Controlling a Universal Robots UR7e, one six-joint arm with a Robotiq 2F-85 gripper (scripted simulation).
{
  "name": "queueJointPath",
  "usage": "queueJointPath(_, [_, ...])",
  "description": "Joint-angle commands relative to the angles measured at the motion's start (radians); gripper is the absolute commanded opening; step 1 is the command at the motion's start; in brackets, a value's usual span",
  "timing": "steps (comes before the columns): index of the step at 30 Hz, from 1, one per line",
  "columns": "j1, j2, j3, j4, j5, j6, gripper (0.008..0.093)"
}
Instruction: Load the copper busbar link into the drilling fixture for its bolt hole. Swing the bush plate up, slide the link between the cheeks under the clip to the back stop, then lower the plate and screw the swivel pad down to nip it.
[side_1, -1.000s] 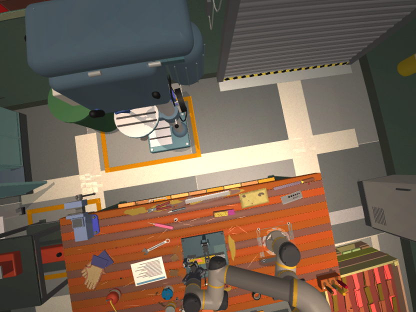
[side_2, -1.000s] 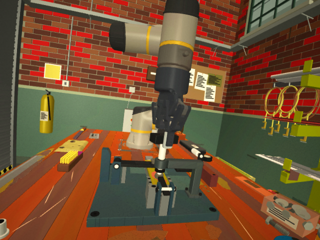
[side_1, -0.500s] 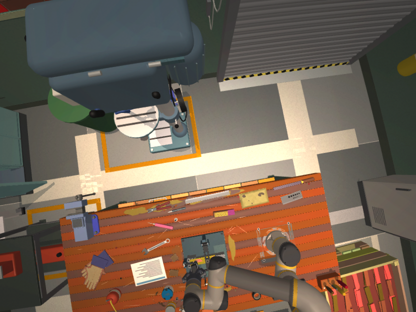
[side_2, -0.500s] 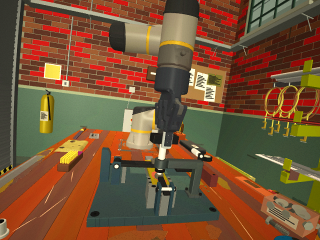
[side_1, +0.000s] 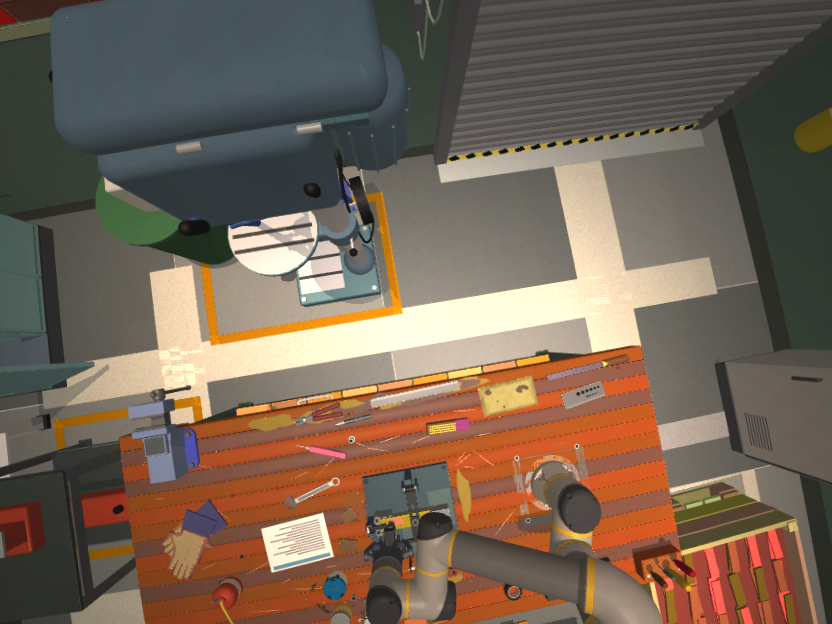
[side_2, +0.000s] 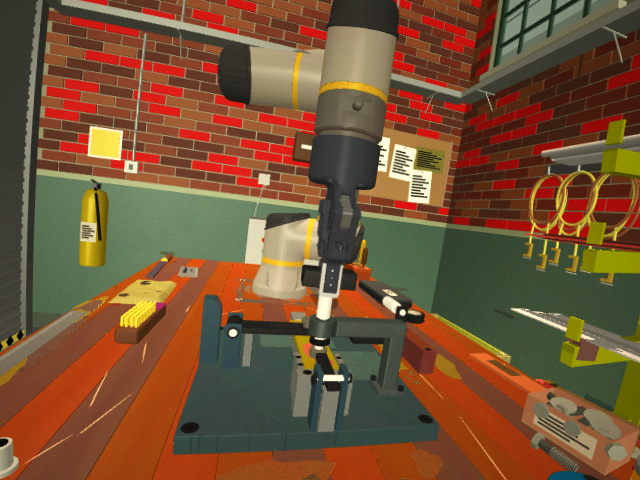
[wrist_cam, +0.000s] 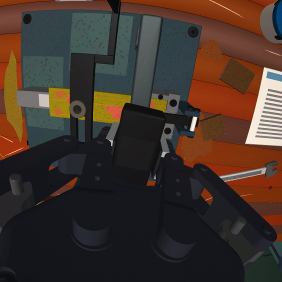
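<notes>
My gripper (side_2: 331, 281) points straight down over the drilling fixture (side_2: 305, 372) in the middle of the bench. The bush plate (side_2: 356, 325) lies level across the fixture, and the swivel pad screw (side_2: 324, 315) stands up through it with its black handle (wrist_cam: 138, 142) on top. The copper busbar link (wrist_cam: 105, 105) lies between the cheeks under the plate, and the clip (wrist_cam: 188, 122) sits at the cheeks' end. The pad's foot is just above the link; I cannot tell whether they touch. The gripper is closed around the screw's handle.
The drill press (side_1: 222, 101) stands on the floor beyond the bench. A sheet of paper (side_1: 297, 541), a spanner (side_1: 312, 492) and gloves (side_1: 185, 547) lie left of the fixture. The arm's base (side_1: 548, 480) is to its right. A brush (side_2: 137, 318) lies on the bench.
</notes>
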Motion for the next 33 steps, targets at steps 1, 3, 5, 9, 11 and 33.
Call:
queueJointPath(1, [0.000, -0.001, 0.000, 0.000, 0.000, 0.015, 0.0080])
queueJointPath(3, [0.000, -0.001, 0.000, -0.001, 0.000, 0.048, 0.0080])
queueJointPath(5, [0.000, -0.001, 0.000, -0.001, 0.000, 0.082, 0.0080])
queueJointPath(9, [0.000, 0.000, 0.000, -0.001, 0.000, 0.147, 0.0080])
queueJointPath(11, [0.000, 0.000, 0.000, -0.001, 0.000, 0.179, 0.0080])
queueJointPath(33, [0.000, 0.000, 0.001, -0.002, 0.000, 0.450, 0.0080])
